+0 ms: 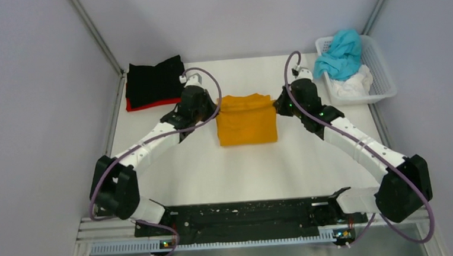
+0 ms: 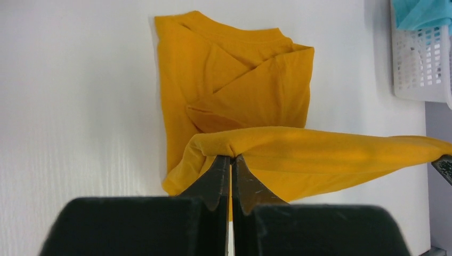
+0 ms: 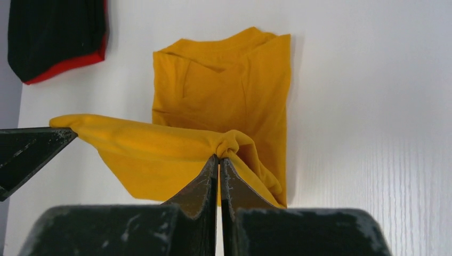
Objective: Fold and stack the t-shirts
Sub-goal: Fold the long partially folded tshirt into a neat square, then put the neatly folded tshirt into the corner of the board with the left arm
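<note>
Orange t-shirt (image 1: 246, 119) sits mid-bench (image 1: 215, 170), part folded, one edge raised. Left gripper (image 2: 231, 158) and right gripper (image 3: 219, 158) are each clamped on an end of that raised edge. Cloth looks soft, light and floppy. It will likely sag between grips, so pinch the corners and keep the edge taut.

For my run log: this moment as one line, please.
task: folding orange t-shirt; left gripper: shut on it; right gripper: shut on it; black t-shirt: on red t-shirt

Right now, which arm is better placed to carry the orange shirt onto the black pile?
Left, likely: the black pile lies on its side, nearest the left tool, shut on the orange shirt.
</note>
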### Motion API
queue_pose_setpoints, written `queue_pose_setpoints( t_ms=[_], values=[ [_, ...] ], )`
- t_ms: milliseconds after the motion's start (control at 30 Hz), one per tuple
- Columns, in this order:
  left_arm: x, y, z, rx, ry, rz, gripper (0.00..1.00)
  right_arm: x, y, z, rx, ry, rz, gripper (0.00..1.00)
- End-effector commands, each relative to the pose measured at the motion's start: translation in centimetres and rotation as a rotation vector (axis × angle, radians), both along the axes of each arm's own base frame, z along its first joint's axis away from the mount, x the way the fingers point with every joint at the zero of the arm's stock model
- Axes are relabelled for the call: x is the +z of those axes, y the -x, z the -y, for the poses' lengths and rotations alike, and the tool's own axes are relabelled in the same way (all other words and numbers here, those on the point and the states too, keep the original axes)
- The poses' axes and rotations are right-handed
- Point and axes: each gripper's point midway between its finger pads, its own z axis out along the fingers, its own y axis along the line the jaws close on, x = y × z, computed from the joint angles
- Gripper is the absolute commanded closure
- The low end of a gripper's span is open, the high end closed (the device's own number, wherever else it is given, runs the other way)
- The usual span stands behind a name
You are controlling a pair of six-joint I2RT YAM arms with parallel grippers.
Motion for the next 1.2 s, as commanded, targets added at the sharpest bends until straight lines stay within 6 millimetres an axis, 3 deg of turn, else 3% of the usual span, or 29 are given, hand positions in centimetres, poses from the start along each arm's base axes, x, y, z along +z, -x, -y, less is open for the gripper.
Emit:
queue_pose_setpoints(
  t_ms=[0, 200, 500, 533, 567, 600, 700, 733, 800, 933, 1167],
  values=[
    [1.2, -4.6, -0.6, -0.008, 0.023, 0.039, 1.0, 2.9, -5.2, 1.2, -0.095, -0.023, 0.128, 1.0],
    [-1.8, -9.2, -1.6, 0.009, -0.032, 0.002, 1.0, -0.9, -10.1, 1.5, -0.128, -0.01, 0.085, 1.0],
    [-7.3, -13.6, -0.9, -0.08, 0.002, -0.142, 0.99, -7.8, -15.8, 1.2, -0.146, -0.015, -0.012, 0.99],
    [-7.7, -14.1, -1.0, -0.075, 0.005, -0.147, 0.94, -8.5, -16.2, 1.2, -0.156, -0.012, -0.025, 0.97],
    [-7.9, -14.6, -1.1, -0.074, 0.01, -0.151, 0.82, -9.1, -16.5, 1.4, -0.166, -0.01, -0.034, 0.94],
    [-7.8, -15.0, -1.0, -0.075, 0.017, -0.15, 0.65, -9.4, -16.9, 1.4, -0.178, -0.009, -0.037, 0.84],
    [-6.5, -16.1, -1.0, -0.079, 0.03, -0.137, 0.06, -9.6, -18.0, 1.7, -0.217, -0.001, -0.036, 0.31],
    [-5.8, -16.2, -1.0, -0.076, 0.027, -0.128, 0.02, -9.4, -18.2, 1.8, -0.221, 0.007, -0.041, 0.21],
    [-4.5, -16.0, -1.3, -0.069, 0.022, -0.101, 0.01, -8.8, -18.0, 1.9, -0.213, 0.028, -0.059, 0.09],
    [-3.9, -14.1, -1.6, -0.085, 0.033, -0.082, 0.01, -7.1, -16.4, 1.5, -0.173, 0.005, -0.047, 0.01],
    [-7.8, -9.6, -0.6, -0.188, 0.085, -0.193, 0.01, -6.5, -10.3, 0.1, -0.013, -0.093, -0.069, 0.01]
  ],
)
